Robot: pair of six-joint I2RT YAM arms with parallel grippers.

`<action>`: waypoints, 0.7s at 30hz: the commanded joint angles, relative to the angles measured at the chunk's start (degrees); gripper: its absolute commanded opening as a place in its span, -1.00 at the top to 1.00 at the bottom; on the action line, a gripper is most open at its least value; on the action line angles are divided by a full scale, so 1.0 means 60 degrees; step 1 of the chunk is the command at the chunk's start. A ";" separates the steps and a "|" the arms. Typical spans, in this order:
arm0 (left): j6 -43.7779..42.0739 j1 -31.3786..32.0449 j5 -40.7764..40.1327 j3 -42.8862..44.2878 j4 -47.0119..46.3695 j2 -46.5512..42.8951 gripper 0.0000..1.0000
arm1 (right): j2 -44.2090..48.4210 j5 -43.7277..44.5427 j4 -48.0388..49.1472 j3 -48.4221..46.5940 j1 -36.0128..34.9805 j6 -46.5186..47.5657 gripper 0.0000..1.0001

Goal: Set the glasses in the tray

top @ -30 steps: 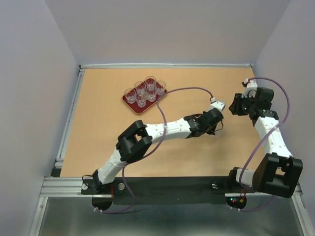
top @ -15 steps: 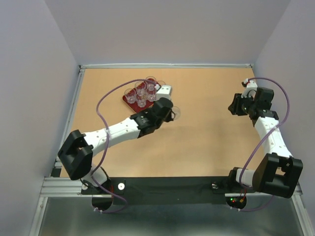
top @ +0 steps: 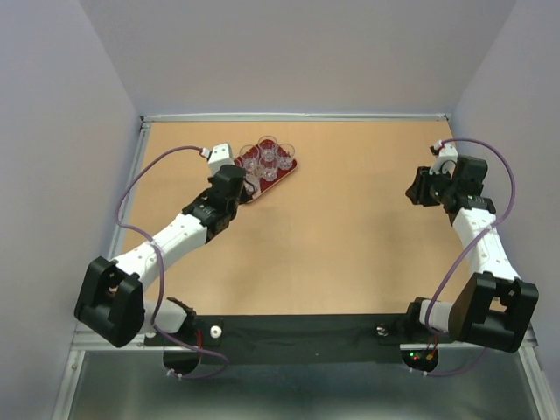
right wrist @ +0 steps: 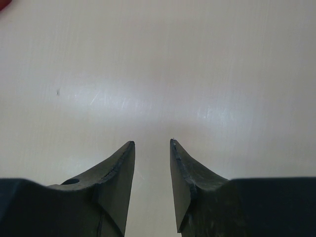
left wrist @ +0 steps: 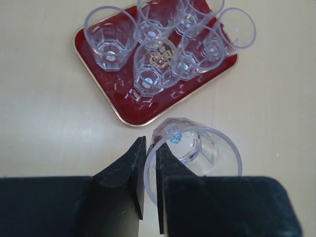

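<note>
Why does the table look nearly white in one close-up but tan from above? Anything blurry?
Right wrist view: the table is washed out, with soft glare patches, beyond the dark right gripper. Top view: even light, tan surface, faint shadows. Left wrist view: sharp; the glasses on the tray catch small highlights, and the held glass in the left gripper looms large.

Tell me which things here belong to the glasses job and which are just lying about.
Belongs to the job: tray; glasses standing in it; one glass held by its rim in the left gripper.
Not part of it: table; right gripper, open, holding nothing. No stray items show.
</note>
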State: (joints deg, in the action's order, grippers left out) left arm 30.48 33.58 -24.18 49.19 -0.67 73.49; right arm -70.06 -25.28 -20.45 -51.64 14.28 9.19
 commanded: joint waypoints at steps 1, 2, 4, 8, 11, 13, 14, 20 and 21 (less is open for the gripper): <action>-0.0216 -0.0528 -0.0071 -0.0068 -0.0621 0.0011 1.00 | 0.0193 -0.0123 0.0376 0.0066 0.0066 0.0036 0.20; -0.0289 -0.0616 -0.0042 -0.0068 -0.0694 0.0070 1.00 | 0.0178 -0.0123 0.0376 0.0081 0.0066 0.0036 0.20; -0.0348 -0.0879 0.0046 -0.0039 -0.0811 0.0230 1.00 | 0.0178 -0.0138 0.0376 0.0081 0.0066 0.0036 0.20; -0.0524 -0.1201 0.0280 0.0063 -0.0972 0.0641 1.00 | 0.0178 -0.0123 0.0376 0.0066 0.0066 0.0050 0.20; -0.0583 -0.1305 0.0471 0.0107 -0.1046 0.0963 1.00 | 0.0178 -0.0094 0.0376 0.0066 0.0066 0.0065 0.20; -0.0627 -0.1349 0.0544 0.0093 -0.1075 0.1197 1.00 | 0.0193 -0.0064 0.0376 0.0066 0.0066 0.0050 0.20; -0.0627 -0.1364 0.0559 0.0078 -0.1162 0.1271 1.00 | 0.0193 -0.0079 0.0376 0.0066 0.0066 0.0065 0.20; -0.0715 -0.1598 0.0676 0.0093 -0.1485 0.1959 1.00 | 0.0178 -0.0094 0.0376 0.0081 0.0066 0.0065 0.20; -0.0715 -0.1613 0.0691 0.0122 -0.1529 0.2032 1.00 | 0.0178 -0.0065 0.0376 0.0066 0.0066 0.0050 0.20</action>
State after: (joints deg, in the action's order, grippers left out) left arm 27.09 24.60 -20.10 49.19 -5.98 85.03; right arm -70.06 -25.34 -20.45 -51.64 14.28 9.19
